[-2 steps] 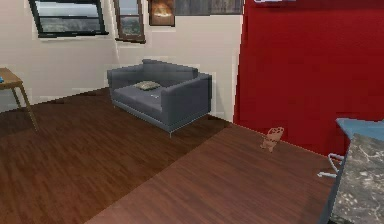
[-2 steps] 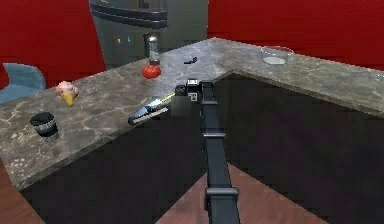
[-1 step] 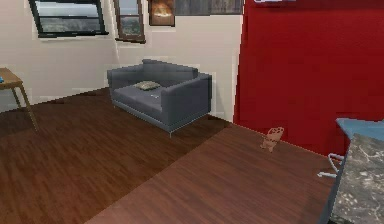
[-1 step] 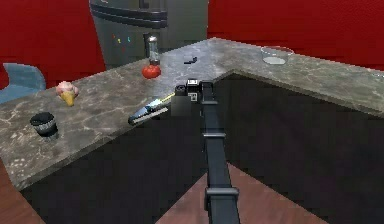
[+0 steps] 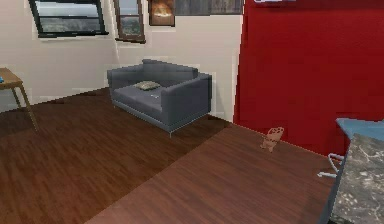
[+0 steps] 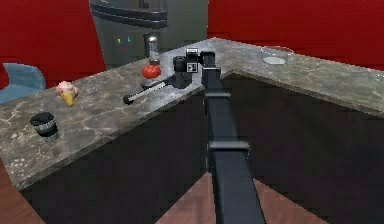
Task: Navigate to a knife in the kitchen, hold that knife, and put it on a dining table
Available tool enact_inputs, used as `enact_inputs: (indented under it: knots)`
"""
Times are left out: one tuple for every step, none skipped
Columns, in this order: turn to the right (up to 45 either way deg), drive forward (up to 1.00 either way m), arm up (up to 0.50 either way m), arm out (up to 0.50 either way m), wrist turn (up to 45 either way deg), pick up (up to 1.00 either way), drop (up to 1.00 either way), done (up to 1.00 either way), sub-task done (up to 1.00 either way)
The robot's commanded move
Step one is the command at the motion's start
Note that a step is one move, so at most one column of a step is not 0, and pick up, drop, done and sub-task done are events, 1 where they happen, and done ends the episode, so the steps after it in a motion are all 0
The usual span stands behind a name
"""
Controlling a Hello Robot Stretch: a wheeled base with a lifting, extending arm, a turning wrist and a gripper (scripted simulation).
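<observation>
Soft even light, lighter band across wood floor, counter front shaded

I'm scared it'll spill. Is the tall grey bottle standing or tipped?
Standing: the bottle rises straight up from the counter.

At the inner corner of the tabletop, the gripper is hemmed on one side by a red round thing, a bottle and a knife. Past them, bare stone reaches a pink-topped thing and a black cup. The other wing lies free up to a glass bowl at its far edge.
</observation>
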Motion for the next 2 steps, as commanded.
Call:
enact_inputs:
  knots:
    - [0.0, 0.00, 0.06, 0.00, 0.0, 0.00, 0.00, 0.00, 0.00]
    - [0.0, 0.00, 0.00, 0.00, -45.0, 0.00, 0.00, 0.00, 0.00]
